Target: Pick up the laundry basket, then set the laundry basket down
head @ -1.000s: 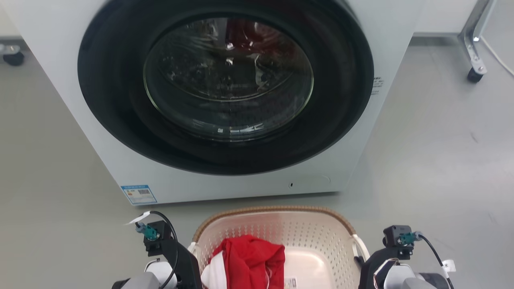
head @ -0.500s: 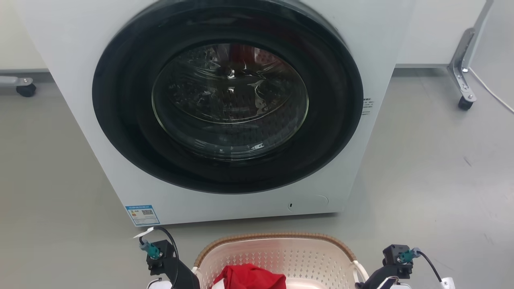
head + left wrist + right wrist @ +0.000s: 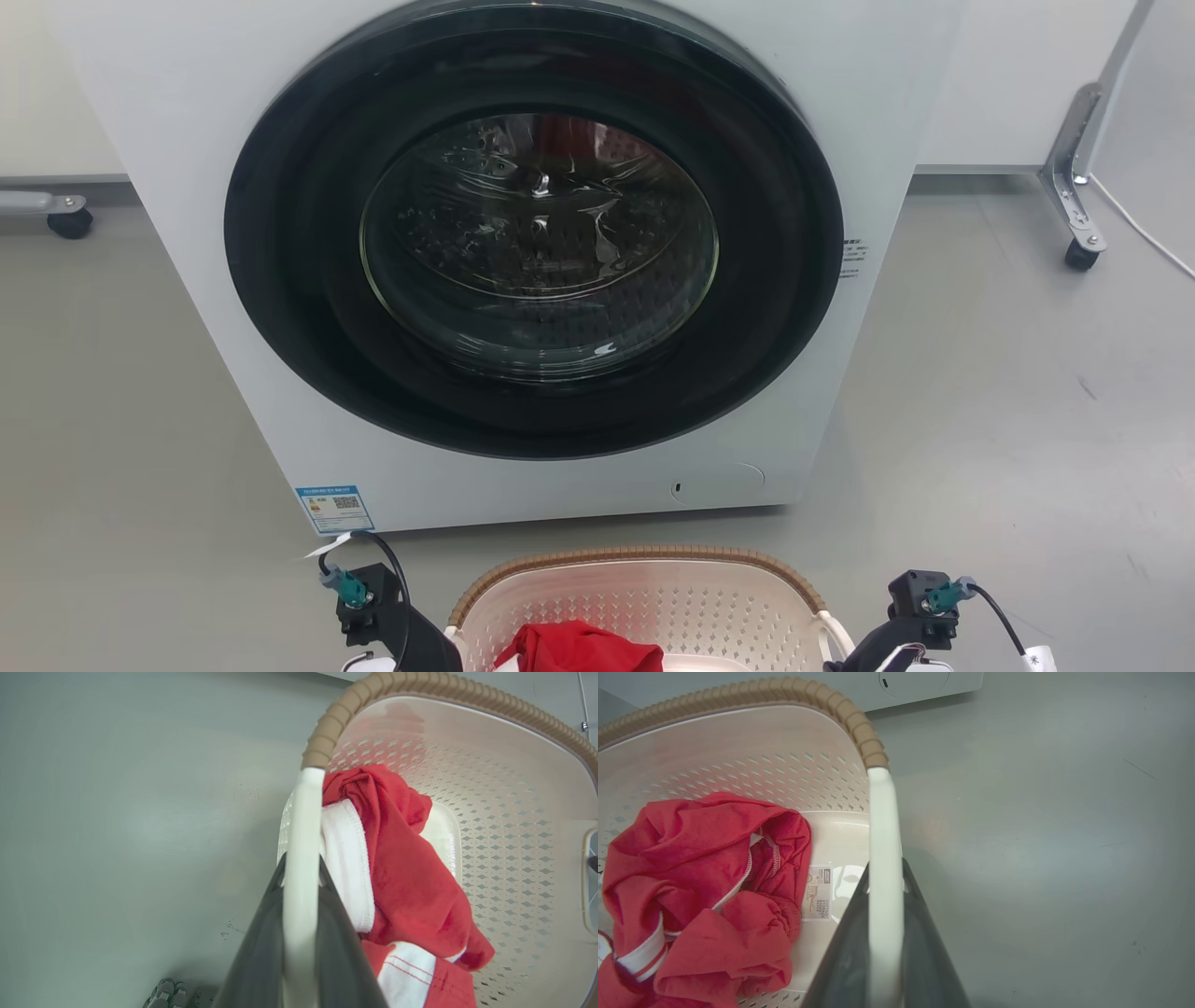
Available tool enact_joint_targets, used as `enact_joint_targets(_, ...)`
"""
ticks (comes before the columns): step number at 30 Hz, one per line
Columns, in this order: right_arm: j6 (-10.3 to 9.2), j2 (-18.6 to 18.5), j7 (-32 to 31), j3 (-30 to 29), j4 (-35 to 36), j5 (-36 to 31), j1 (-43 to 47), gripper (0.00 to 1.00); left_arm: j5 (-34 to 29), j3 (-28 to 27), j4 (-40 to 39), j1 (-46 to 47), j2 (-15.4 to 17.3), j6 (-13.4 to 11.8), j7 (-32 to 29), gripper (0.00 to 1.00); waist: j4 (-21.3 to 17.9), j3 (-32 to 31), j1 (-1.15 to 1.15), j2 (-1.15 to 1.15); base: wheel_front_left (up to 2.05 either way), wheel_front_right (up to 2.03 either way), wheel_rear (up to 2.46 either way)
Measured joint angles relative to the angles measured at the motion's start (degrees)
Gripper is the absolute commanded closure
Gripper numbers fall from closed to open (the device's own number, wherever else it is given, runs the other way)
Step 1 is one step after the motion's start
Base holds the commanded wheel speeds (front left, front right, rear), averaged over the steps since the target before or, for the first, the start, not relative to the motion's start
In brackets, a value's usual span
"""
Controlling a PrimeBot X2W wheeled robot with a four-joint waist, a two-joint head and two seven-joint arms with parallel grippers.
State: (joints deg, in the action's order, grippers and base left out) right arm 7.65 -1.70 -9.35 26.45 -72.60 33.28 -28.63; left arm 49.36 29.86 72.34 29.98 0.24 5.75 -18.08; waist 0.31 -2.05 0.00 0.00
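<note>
Grey floor (image 3: 1008, 392) is spreading out around the white front-loading washing machine (image 3: 187, 140). The machine is standing with its round dark door shut and the drum showing through the glass.

The laundry basket (image 3: 653, 597) is sitting directly in front of the washing machine, near its base, with a strip of floor between them. Its brown woven-look rim is curving toward the machine. Whether the basket is resting on the floor or hanging just above it, I cannot tell.

A red garment (image 3: 402, 877) with white trim is lying bunched inside the basket, on the side in front of the machine's left half.

The left gripper (image 3: 301, 863) is closing its two dark fingers on the basket's white left handle (image 3: 301, 812). The jaws are standing barely parted, with the handle bar filling the gap. The right gripper (image 3: 885, 868) is clamping the white right handle (image 3: 883, 812) the same way, its fingers pressing on either side of the bar.

A metal leg on a black caster (image 3: 1081, 254) is standing well to the right of the washing machine. Another caster (image 3: 67, 222) is showing well to the machine's left.

A blue-edged sticker (image 3: 334, 509) is sitting on the machine's lower left corner. A small paper label (image 3: 818, 892) is lying on the basket floor, beside the garment.
</note>
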Motion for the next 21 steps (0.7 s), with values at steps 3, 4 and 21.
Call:
enact_joint_targets(3, 0.00, 0.00, -0.18, 0.15, 0.10, 0.09, 0.00, 1.00, 0.21, 0.10, 0.01, -0.03, 0.00, -0.21, 0.02, 1.00, -0.06, -0.15, 0.00, 0.01, 0.00, 0.00, 0.00)
enact_joint_targets(4, 0.00, 0.00, -0.21, 0.18, 0.11, 0.18, 0.00, 1.00, 0.36, 0.15, 0.01, -0.04, 0.00, -0.21, 0.02, 1.00, -0.08, -0.17, 0.00, 0.01, 0.00, 0.00, 0.00)
enact_joint_targets(21, 0.00, 0.00, -0.69, 0.57, 0.34, 2.11, 0.00, 1.00, 1.02, 0.58, 0.15, -0.21, 0.03, -0.70, 0.53, 1.00, -0.18, 0.04, 0.00, 0.01, 0.00, 0.00, 0.00)
